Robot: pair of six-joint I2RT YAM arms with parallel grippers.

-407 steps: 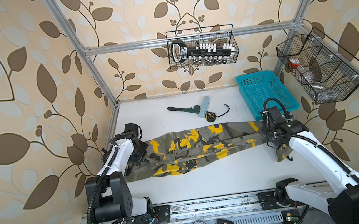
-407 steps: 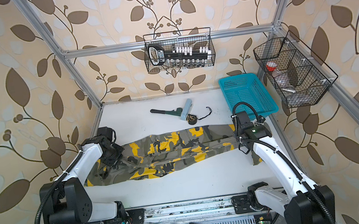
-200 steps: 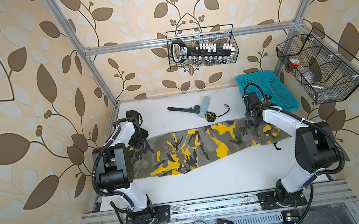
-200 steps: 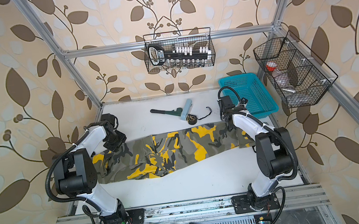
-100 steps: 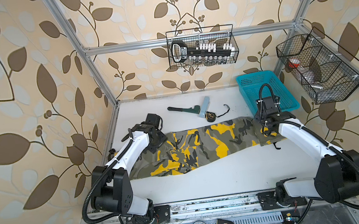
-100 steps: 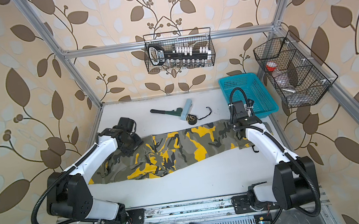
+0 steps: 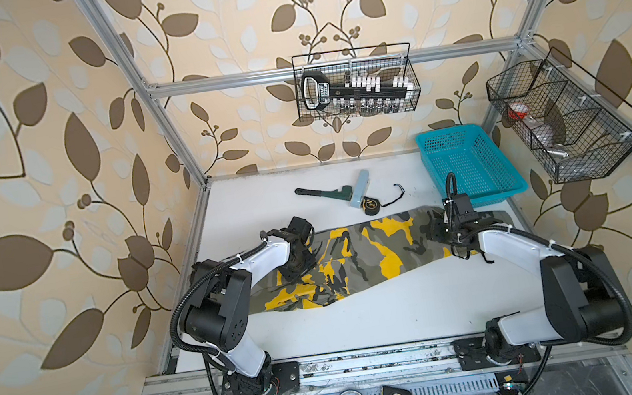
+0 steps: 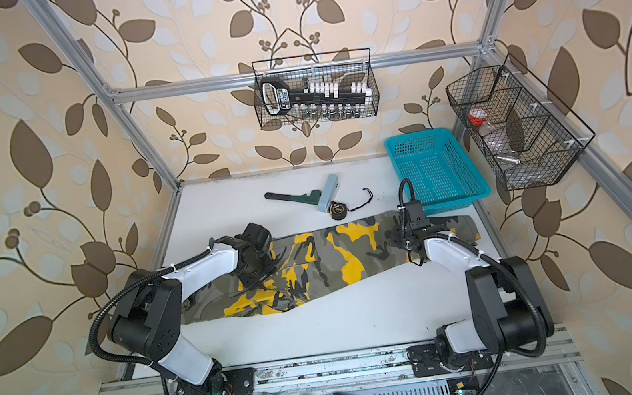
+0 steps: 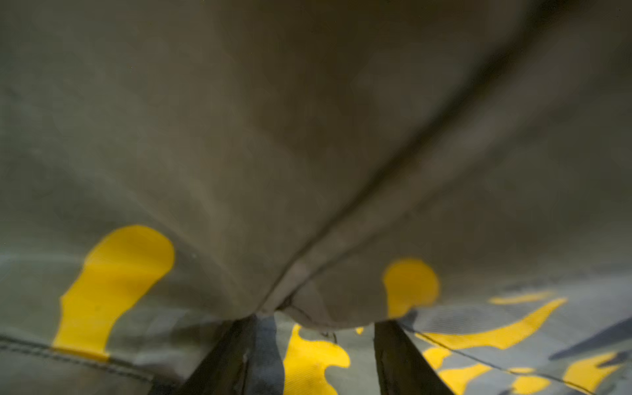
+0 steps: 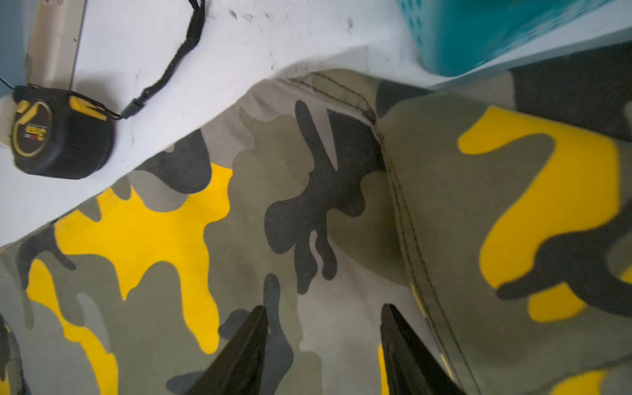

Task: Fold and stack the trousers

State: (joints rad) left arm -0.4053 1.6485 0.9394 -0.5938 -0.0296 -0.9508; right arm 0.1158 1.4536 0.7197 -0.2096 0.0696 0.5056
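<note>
Trousers [image 7: 376, 249] of camouflage cloth, olive-grey with black blots and bright yellow patches, lie stretched in a long band across the middle of the smooth white table [image 7: 365, 317] in both top views. At the left end the cloth is doubled and rumpled, and the left gripper [image 7: 294, 268] is set down into that bunch. In the left wrist view, a soft blurred fold of the trousers [image 9: 273, 136] with a dark seam hangs over the left gripper [image 9: 314, 328]. Its dark fingers [image 9: 236, 345] stand apart with their tips hidden under the fold, and nothing is pinched in the gap between them. Behind the trousers on the bare table lie a slim dark wrench [image 7: 322, 194], a pale oblong block [image 7: 361, 188] and a round black-and-yellow tape measure [image 7: 370, 204] with a thin looped cord, close to the cloth but apart from it. Further right the cloth lies flatter. The right gripper [image 7: 436, 230] sits over it, and the right wrist view shows the right gripper [image 10: 323, 318] with its two black tapered fingers [image 10: 403, 345] spread and released, beside a double-stitched seam of the trousers [image 10: 307, 205]. A turquoise perforated plastic basket [image 7: 469, 164] stands just behind the trousers' right end, and a black wire rack [image 7: 573, 128] hangs on the wall.
</note>
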